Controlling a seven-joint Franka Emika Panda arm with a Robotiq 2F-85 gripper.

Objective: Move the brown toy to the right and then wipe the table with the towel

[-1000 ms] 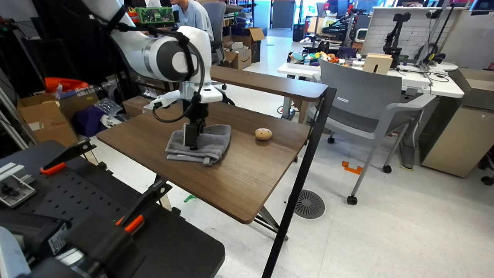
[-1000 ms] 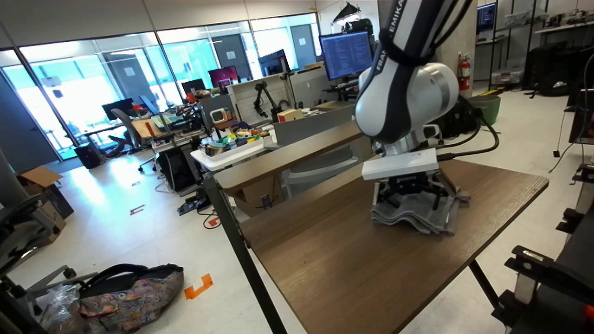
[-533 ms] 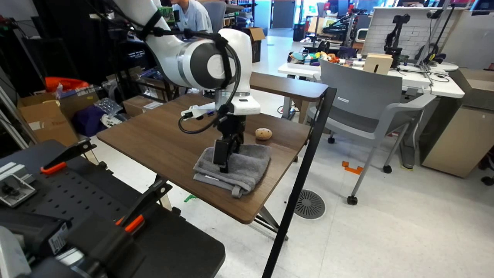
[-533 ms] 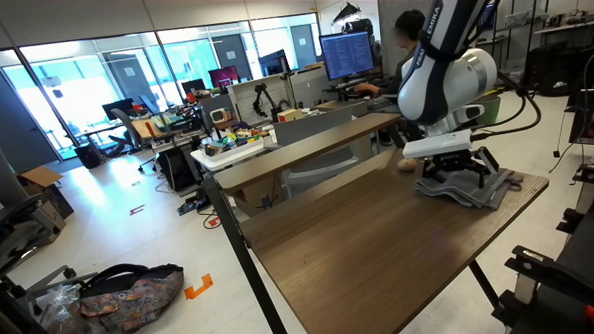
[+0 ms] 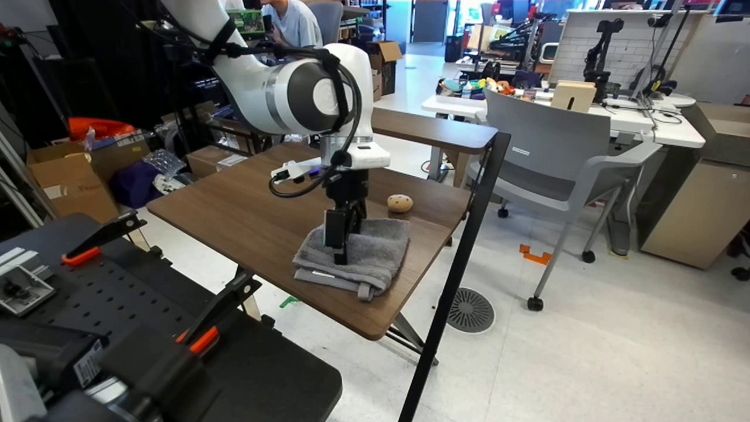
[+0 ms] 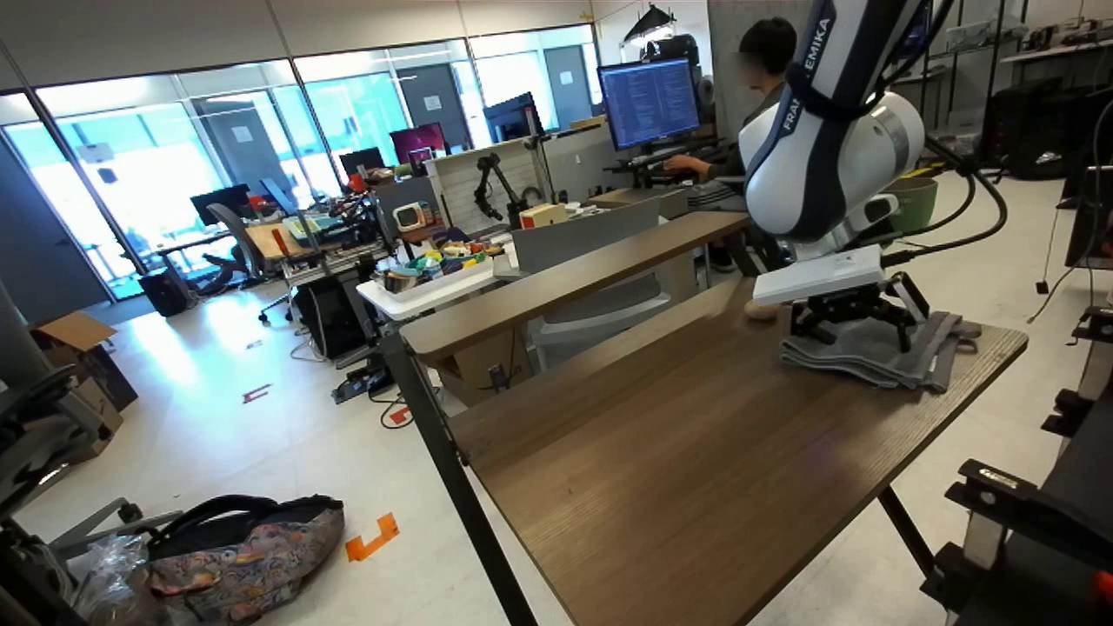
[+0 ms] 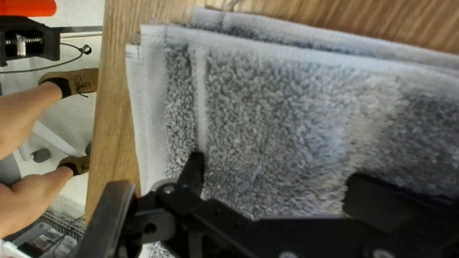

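Both exterior views are looking down from different sides, well back, sharing surface, toy and towel, while the wrist view is facing the towel closely past the fingers.

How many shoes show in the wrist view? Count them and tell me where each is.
2: the upper shoe and the lower shoe, both at the left, beyond the edge of the table. Others may be hidden under it.
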